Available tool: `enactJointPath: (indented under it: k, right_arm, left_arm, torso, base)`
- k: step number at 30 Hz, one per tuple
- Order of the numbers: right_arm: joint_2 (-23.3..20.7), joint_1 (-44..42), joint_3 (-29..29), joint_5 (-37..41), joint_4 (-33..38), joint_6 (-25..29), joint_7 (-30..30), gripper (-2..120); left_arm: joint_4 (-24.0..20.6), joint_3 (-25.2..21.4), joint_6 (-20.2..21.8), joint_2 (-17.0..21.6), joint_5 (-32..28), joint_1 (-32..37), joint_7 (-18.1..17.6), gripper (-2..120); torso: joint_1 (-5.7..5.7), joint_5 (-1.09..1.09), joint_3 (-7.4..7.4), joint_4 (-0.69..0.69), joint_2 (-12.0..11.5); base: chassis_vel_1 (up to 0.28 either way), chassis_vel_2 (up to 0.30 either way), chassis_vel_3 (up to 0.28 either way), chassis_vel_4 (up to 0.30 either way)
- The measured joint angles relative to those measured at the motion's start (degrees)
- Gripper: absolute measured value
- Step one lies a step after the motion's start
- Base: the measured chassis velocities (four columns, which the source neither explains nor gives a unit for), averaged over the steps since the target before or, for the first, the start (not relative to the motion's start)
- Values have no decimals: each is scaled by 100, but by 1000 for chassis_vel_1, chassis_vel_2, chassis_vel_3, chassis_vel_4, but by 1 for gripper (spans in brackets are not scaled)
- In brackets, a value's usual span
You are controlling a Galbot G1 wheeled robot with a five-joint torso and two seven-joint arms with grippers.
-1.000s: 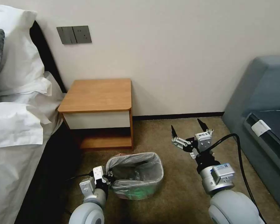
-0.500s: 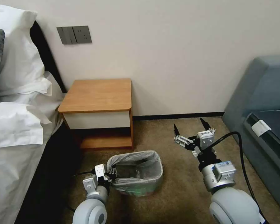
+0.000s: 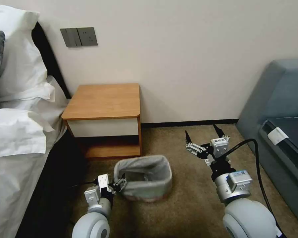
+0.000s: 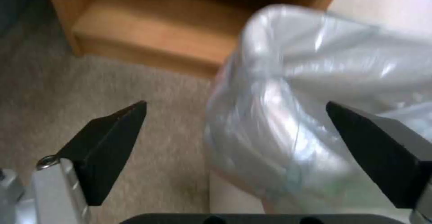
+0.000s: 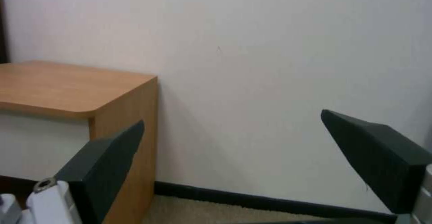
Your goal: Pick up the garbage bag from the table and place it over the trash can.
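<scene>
Grey garbage bag [image 3: 145, 172] is now seen drawn down over the trash can [image 4: 234, 193]; left pincer [image 3: 120, 183] has been spread wide beside it (right pincer [image 3: 203, 134] wide, idle). Task judged nearly done.

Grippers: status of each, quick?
Left gripper: open, at the garbage bag on the trash can's near-left corner.
Right gripper: open, holding nothing, above the carpet.
</scene>
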Motion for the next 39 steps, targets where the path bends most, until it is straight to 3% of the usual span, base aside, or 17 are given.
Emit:
enactJointPath:
  k: [7,9,11,12,13,15,16,19,25,31,39]
  right_arm:
    - [83,-58,37,-27,-50,55,8,100]
    - [101,-81,50,-32,-118,126,8,100]
    - [119,-129,91,-14,-197,236,-4,100]
    - [119,-129,91,-14,-197,236,-4,100]
    - [133,-161,121,-1,-244,322,-28,100]
    - [188,-245,215,-8,-422,576,-135,100]
    - [188,-245,215,-8,-422,576,-135,100]
    - [359,-440,400,-127,-721,1114,-391,100]
    - [742,-814,614,-319,-949,1653,-727,100]
    - [1224,-1247,699,-779,-1095,2130,-809,100]
    - [1497,-1776,807,-999,-1069,2592,-673,100]
  left_arm:
    - [-345,-370,-697,73,4,199,259,100]
    - [-522,-473,-1102,84,62,308,356,100]
    - [-616,-589,-1479,74,133,428,680,100]
    - [-616,-589,-1479,74,133,428,680,100]
    - [-668,-723,-1657,54,170,497,931,100]
    - [-748,-1218,-2114,15,243,639,1393,100]
    - [-748,-1218,-2114,15,243,639,1393,100]
    - [-768,-2095,-2617,-51,401,856,1949,100]
    - [-641,-2740,-3295,-114,676,1228,2670,100]
    - [-801,-2695,-3523,-316,725,1631,2830,100]
    - [-1120,-2040,-3366,-577,899,2284,2812,100]
  torso:
    - [0,1,0,0,0]
    - [0,1,0,0,0]
    - [0,0,0,0,0]
    - [0,0,0,0,0]
    - [0,0,0,0,0]
    - [0,1,0,0,0]
    - [0,1,0,0,0]
    - [0,0,0,0,0]
    - [0,0,0,1,0]
    - [0,1,0,0,0]
    - [0,1,0,1,0]
  base:
    - [0,0,0,0]
    - [0,0,0,0]
    - [0,0,0,0]
    - [0,0,0,0]
    - [0,0,0,0]
    - [0,0,0,0]
    - [0,0,0,0]
    - [0,0,0,0]
    - [0,0,0,0]
    - [0,0,0,0]
    - [0,0,0,0]
